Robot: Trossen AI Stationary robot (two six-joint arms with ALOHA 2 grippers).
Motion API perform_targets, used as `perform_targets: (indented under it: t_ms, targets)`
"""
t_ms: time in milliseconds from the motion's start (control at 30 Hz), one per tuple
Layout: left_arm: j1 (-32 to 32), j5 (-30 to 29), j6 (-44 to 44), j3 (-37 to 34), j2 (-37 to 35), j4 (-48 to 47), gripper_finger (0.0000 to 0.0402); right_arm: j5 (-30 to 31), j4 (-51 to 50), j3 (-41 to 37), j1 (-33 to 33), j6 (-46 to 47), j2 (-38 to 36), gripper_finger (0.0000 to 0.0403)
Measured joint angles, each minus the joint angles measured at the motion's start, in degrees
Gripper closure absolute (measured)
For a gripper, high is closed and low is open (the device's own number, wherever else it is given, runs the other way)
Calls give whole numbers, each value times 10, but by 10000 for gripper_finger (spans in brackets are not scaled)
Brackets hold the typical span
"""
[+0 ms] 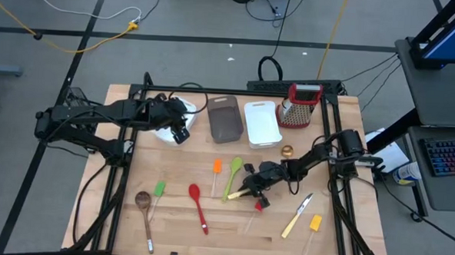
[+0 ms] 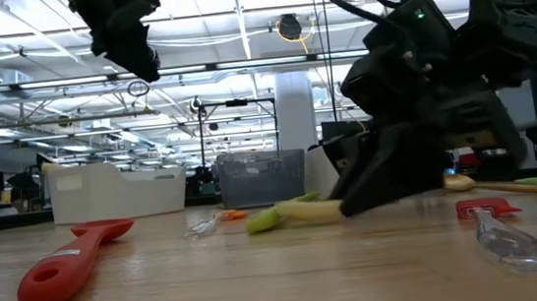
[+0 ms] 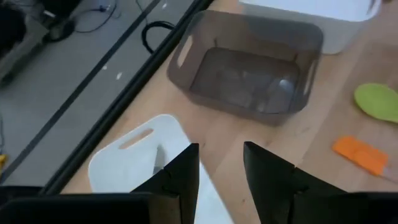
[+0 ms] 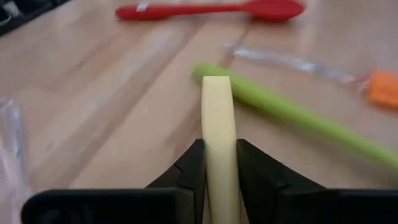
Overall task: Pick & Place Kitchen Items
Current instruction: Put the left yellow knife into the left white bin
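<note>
My right gripper (image 4: 219, 155) is shut on a cream-handled knife (image 1: 236, 194) at the table's middle, right beside a green spoon (image 1: 233, 176). The knife's blade is hidden under the gripper. My left gripper (image 3: 221, 165) hangs open and holds nothing, above a white tub (image 3: 140, 155) at the far left. Flat on the wood lie an orange spatula (image 1: 216, 168), a red spoon (image 1: 199, 207), a wooden spoon (image 1: 143, 204), a green spatula (image 1: 159, 189), a small red spatula (image 1: 257, 209), a second cream-handled knife (image 1: 296, 219), a yellow spatula (image 1: 314, 223) and a gold spoon (image 1: 286, 151). My right gripper pinches the knife's cream handle (image 4: 217, 134) between its two fingers (image 4: 191, 168). The fingers come from the table's right, slanting a little downward, and lie along the handle. The handle's free end (image 2: 304, 209) sticks out past the fingertips, close over the wood; whether it rests there I cannot tell.
A brown tub (image 1: 224, 118) and a white tub (image 1: 262, 123) stand side by side at the far middle. A red-topped grater (image 1: 300, 106) stands to their right. The green spoon's handle (image 4: 292, 112) runs just beside the held knife.
</note>
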Motion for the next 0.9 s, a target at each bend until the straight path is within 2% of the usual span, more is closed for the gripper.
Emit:
perform_targets:
  t_ms: [267, 367, 500, 667, 900]
  targets:
    - [11, 3, 22, 0, 0, 13, 273, 55, -38, 0, 1, -11, -64, 333]
    - [17, 10, 81, 0, 0, 9, 273, 94, -52, 0, 0, -29, -86, 336]
    - [18, 51, 164, -3, 0, 24, 273, 125, -62, 0, -12, -38, -110, 335]
    - [18, 126, 181, -35, 0, 105, 273, 167, -65, 1, -36, -57, -118, 331]
    - [18, 149, 207, -117, 0, 247, 272, 200, -59, 1, -72, -49, -118, 333]
